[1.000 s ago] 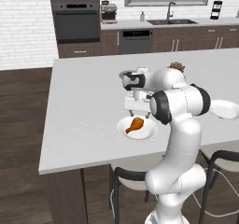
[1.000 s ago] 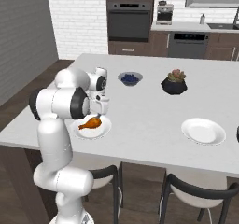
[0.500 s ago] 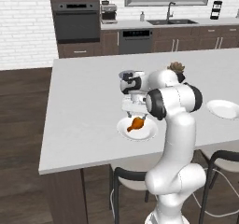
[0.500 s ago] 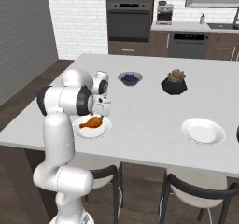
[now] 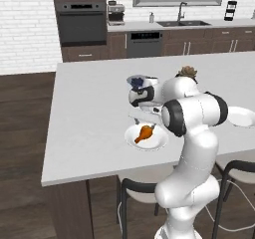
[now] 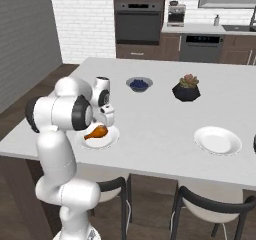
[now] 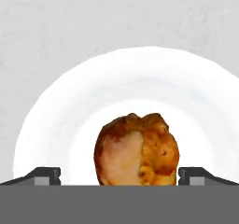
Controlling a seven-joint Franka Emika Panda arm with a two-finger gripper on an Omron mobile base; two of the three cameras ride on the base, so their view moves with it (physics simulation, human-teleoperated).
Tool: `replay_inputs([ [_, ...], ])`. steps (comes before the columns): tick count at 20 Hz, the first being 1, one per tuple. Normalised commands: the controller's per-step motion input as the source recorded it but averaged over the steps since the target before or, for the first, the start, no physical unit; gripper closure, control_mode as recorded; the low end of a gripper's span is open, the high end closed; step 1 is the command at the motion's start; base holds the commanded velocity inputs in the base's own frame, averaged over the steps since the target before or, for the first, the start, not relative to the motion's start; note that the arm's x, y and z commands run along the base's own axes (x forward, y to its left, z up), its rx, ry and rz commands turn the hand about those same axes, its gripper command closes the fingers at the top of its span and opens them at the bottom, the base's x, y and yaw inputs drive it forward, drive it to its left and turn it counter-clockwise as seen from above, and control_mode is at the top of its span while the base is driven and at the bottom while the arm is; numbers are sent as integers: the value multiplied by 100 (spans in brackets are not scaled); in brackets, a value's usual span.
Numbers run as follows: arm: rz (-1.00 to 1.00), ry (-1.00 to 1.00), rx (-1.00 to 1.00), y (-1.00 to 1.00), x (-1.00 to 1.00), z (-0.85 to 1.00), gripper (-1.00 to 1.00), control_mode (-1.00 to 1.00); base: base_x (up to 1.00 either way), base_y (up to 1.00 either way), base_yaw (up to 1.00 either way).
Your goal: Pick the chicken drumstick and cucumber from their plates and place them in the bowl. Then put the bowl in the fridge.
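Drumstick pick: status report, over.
Gripper open, fingertips either side of the chicken drumstick. Drumstick lying on its plate, not gripped. Nothing in the way.

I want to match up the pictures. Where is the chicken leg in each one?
Left base view: chicken drumstick just below centre, on its plate.
Right base view: left of centre, beside the arm.
Hand view: bottom centre, between the finger tips.
Shared landmark: that white plate.

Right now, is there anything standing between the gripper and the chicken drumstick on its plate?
Nothing visible does. In the hand view the open gripper has one tip on each side of the chicken drumstick, which lies uncovered on its white plate. Whether the tips already touch it, I cannot tell.
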Motion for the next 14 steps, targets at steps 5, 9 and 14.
replay_inputs([
  [5, 0, -13, 0, 0, -32, 0, -100, -100, 0, 0, 0],
  [9, 0, -2, 0, 0, 10, -3, -100, -100, 0, 0, 0],
  [14, 0, 0, 0, 0, 21, -2, -100, -100, 0, 0, 0],
])
